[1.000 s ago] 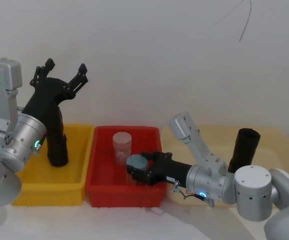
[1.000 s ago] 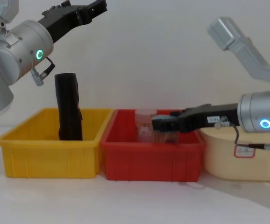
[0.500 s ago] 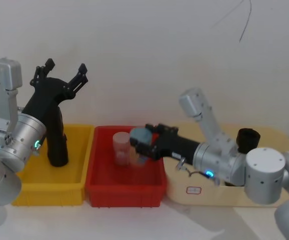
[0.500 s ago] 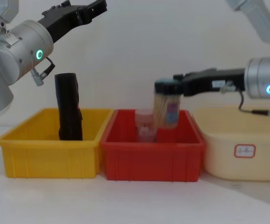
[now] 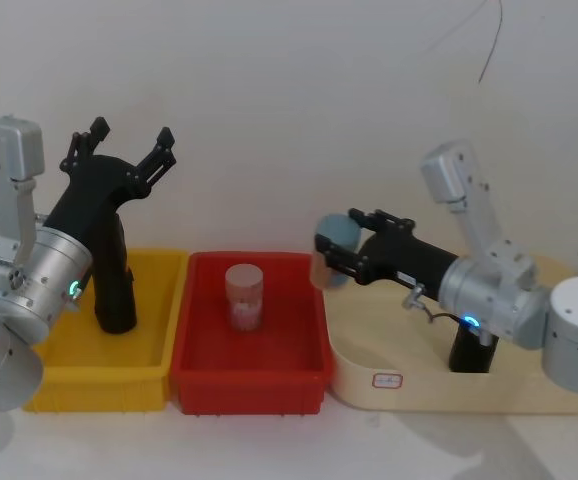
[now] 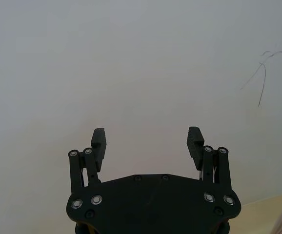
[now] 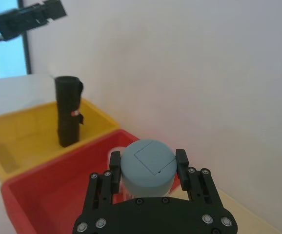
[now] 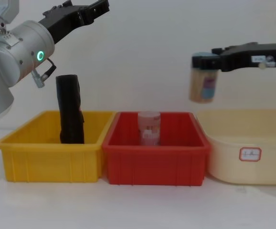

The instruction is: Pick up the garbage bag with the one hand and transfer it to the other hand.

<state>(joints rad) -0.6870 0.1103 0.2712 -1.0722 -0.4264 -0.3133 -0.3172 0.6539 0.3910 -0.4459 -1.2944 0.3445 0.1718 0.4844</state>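
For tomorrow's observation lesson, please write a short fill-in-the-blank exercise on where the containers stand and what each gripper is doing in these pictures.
1. The tall black roll of wrinkled plastic, the garbage bag, stands upright in the ____ plastic bin.
2. The right gripper is shut on a clear jar with a ____ lid.
3. The left gripper, raised above the bins, has its fingers ____.
4. A clear plastic cup stands in the ____ plastic bin.

Missing words: yellow; blue; open; red

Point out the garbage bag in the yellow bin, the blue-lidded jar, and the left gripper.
garbage bag [image 8: 70, 109]: chest view, mid-body of roll.
blue-lidded jar [image 7: 148, 166]: right wrist view, lid top.
left gripper [image 5: 130, 138]: head view, midway between open fingertips.
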